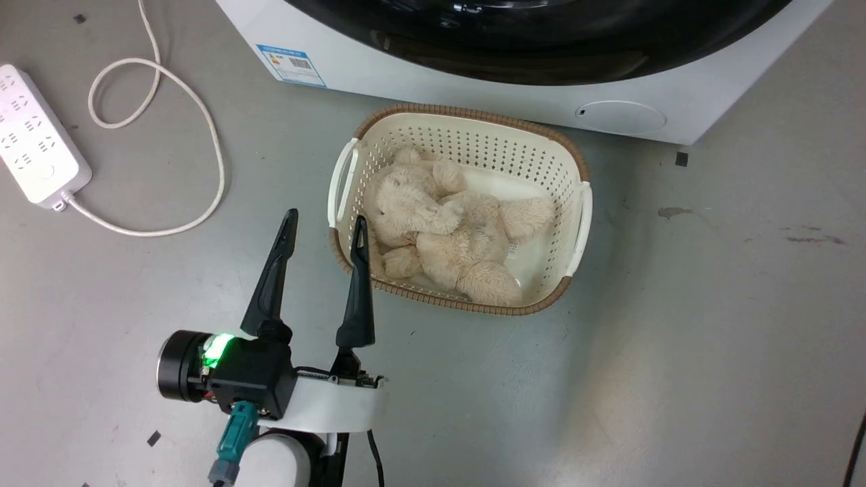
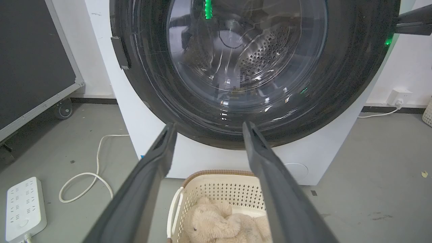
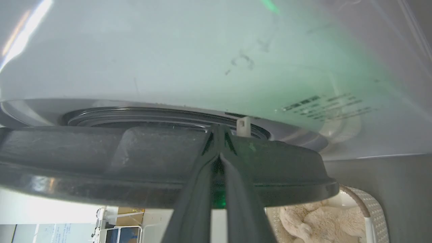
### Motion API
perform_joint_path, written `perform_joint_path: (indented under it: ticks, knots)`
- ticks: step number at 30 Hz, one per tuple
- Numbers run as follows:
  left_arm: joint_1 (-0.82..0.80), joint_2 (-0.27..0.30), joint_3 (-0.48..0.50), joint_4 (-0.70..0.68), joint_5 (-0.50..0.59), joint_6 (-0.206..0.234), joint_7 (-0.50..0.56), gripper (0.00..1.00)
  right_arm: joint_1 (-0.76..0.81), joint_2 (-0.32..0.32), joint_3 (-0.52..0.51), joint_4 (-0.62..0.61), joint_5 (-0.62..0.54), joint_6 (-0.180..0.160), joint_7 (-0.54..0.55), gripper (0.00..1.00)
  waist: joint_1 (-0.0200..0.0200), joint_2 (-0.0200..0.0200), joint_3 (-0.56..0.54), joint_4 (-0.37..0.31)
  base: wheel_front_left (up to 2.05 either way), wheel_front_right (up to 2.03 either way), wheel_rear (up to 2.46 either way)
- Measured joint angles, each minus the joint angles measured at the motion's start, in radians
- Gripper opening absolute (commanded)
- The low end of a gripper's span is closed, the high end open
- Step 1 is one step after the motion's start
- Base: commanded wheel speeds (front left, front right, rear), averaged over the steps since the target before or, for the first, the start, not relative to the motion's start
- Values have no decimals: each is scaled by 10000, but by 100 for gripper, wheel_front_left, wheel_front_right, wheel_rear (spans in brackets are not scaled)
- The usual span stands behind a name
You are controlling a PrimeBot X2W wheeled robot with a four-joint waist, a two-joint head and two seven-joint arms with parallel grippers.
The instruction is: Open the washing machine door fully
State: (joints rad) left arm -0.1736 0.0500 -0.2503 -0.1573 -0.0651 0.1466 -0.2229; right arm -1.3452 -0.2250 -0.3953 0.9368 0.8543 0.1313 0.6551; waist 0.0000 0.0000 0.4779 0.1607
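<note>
In the head view, the washing machine door (image 1: 541, 40) runs along the top edge of the frame as a black arc. The basket (image 1: 473, 111) sits on the floor directly below it, hard against the white washing machine (image 1: 473, 88). If the door swings low, it may clip that rim. The basket holds a cream plush bear (image 1: 446, 230) and nothing else that I can see. The left gripper (image 1: 325, 220) is at lower left with its jaws apart and empty, one finger crossing the basket's left edge in the picture. A careless lift there could snag the handle.

In the left wrist view, the door (image 2: 354, 84) covers the upper centre, and the steel drum behind its glass looks empty. The left gripper (image 2: 209, 125) points at the door's lower rim. The right gripper (image 2: 415, 22) reaches in at upper right by the door's edge. The basket (image 2: 219, 172) with the bear (image 2: 216, 222) lies at bottom centre.

In the right wrist view, the door (image 3: 101, 158) crosses mid-frame edge-on and stands slightly off the machine front. The right gripper (image 3: 219, 141) has its jaws pressed together with the tips tucked behind the rim. With only a hook on glossy plastic, they may slide off as the door's arc widens.
</note>
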Motion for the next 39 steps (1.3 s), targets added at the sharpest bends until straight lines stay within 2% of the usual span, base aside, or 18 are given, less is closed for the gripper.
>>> perform_joint_path:
  ticks: [11,19,25,30,34,39]
  knots:
    - [-58,0,-194,-58,-38,88,-224,100,-477,-391,-2,750,326,-2,1143,0,0,0,110,185,0,0,0]
    - [-41,0,-48,23,-280,73,-334,100,422,-278,-27,669,757,-13,1965,0,0,0,-447,125,0,0,0]
    - [356,0,-36,460,-489,-709,-334,100,2100,301,4,-102,1028,-15,2476,0,-1,0,-1204,6,0,0,0]
    - [736,-2,-13,953,-560,-1160,-334,100,3377,963,4,-895,1241,-15,2917,0,-1,0,-1856,-101,0,0,0]
    - [926,-2,17,1329,-614,-1338,-336,100,4308,1432,167,-1593,1354,-15,3302,0,-2,0,-2293,-180,0,0,0]
    - [1145,-4,102,1685,-614,-1427,-336,100,5423,1661,562,-2395,1764,-15,3739,0,-2,0,-2804,-222,0,0,0]
